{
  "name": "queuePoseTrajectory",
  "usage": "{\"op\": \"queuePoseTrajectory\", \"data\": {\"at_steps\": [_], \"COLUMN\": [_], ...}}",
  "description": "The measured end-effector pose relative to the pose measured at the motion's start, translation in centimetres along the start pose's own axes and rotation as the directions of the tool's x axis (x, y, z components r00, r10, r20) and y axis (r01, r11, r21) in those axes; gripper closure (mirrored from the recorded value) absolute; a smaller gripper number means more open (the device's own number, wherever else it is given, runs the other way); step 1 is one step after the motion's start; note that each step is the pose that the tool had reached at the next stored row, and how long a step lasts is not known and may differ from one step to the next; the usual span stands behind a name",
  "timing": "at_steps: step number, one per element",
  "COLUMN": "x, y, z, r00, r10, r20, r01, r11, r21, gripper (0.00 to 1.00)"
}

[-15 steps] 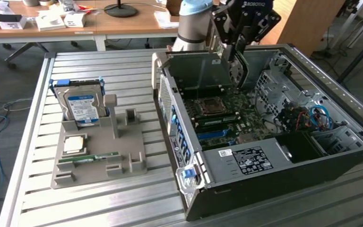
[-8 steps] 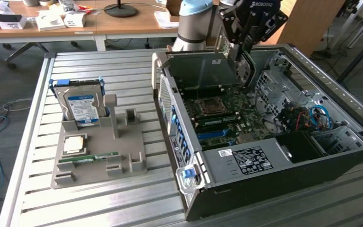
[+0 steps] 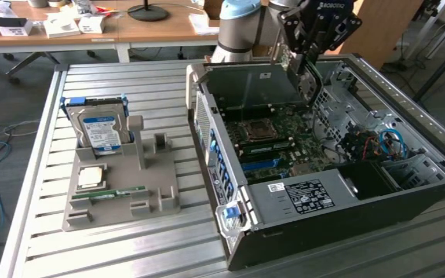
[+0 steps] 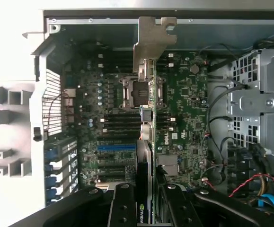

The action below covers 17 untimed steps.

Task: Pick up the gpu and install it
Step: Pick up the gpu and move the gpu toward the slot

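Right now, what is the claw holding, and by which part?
The claw holds the gpu across its flat faces, at the end away from its bracket.

the robot arm (image 3: 238, 26) hangs with its wrist pointing down. its gripper (image 4: 148, 201) is clamped on the gpu (image 4: 151, 109), one black finger (image 4: 122, 205) on each side.

A wooden desk (image 3: 168, 30) stands behind the slatted metal table (image 3: 130, 249), grey floor (image 3: 14, 98) beneath.

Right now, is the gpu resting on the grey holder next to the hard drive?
No: the gripper grips the gpu edge-on over the motherboard.
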<state>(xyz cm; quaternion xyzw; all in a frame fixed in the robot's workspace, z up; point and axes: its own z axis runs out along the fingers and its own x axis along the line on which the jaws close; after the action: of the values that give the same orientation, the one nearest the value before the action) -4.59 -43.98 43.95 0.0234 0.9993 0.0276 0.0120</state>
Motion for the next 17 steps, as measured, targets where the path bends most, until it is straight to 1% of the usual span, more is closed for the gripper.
{"op": "queuePoseTrajectory", "data": {"at_steps": [2, 17], "x": [-0.6, -3.4], "y": [0.03, 0.16], "z": [0.02, 0.09], "r00": [1.0, 1.0], "r10": [0.0, 0.0], "r20": [0.0, -0.0001], "r01": [0.0, 0.0], "r11": [1.0, 1.0], "r21": [-0.0004, -0.0021], "gripper": [0.74, 0.74]}}
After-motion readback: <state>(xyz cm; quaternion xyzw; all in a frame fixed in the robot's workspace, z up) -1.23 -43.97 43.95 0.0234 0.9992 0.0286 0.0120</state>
